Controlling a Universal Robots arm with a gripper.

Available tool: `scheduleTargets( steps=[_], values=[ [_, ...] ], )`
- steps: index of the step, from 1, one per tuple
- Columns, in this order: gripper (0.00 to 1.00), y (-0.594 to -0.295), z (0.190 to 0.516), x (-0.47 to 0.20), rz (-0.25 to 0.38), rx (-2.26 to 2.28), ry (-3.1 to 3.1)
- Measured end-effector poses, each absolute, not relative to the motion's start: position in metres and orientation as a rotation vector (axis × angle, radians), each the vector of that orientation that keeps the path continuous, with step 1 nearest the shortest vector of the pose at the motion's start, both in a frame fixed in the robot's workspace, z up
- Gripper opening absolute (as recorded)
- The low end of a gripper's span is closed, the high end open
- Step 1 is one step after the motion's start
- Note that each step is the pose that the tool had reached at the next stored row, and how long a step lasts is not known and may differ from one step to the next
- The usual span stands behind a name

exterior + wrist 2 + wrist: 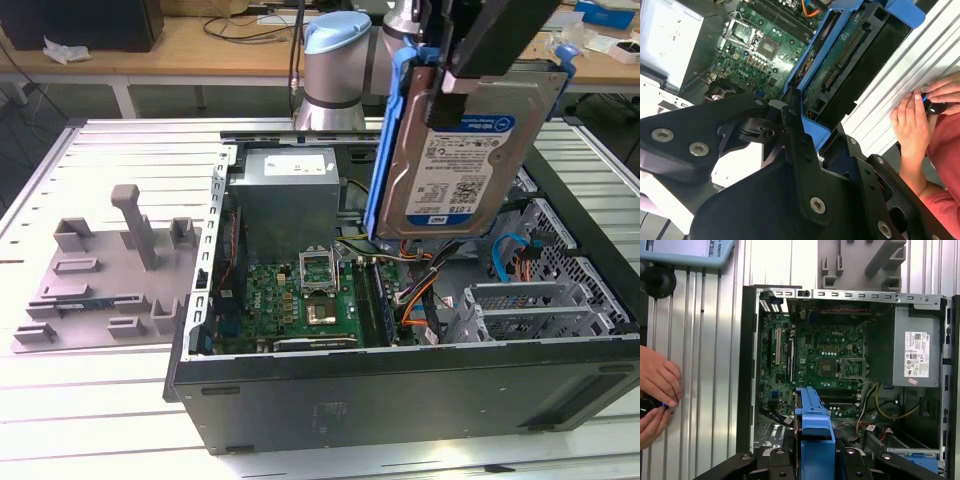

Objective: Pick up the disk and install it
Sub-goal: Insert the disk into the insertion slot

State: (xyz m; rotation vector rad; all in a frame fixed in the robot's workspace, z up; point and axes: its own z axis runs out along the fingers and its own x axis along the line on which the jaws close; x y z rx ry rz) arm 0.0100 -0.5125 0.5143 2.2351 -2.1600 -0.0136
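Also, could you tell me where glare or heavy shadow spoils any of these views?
In the second wrist view the power supply is washed out almost white and the table glares; in the exterior view the light is even and the disk shows no glare; in the first wrist view the inside of the case is shaded next to the power supply.

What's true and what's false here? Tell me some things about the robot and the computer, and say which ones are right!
1. The gripper holds the disk in the air over the case. True.
2. The disk's bracket is red. False: it is blue.
3. The case is shut. False: it is open, and the motherboard shows.
4. A person's hands are beside the case. True.
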Motion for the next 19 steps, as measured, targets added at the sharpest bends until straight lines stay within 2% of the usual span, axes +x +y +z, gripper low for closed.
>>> scheduleTargets(
  steps=[19],
  values=[
    [0.37,-0.535,0.514,0.071,-0.014,2.235,-2.160]
  ],
)
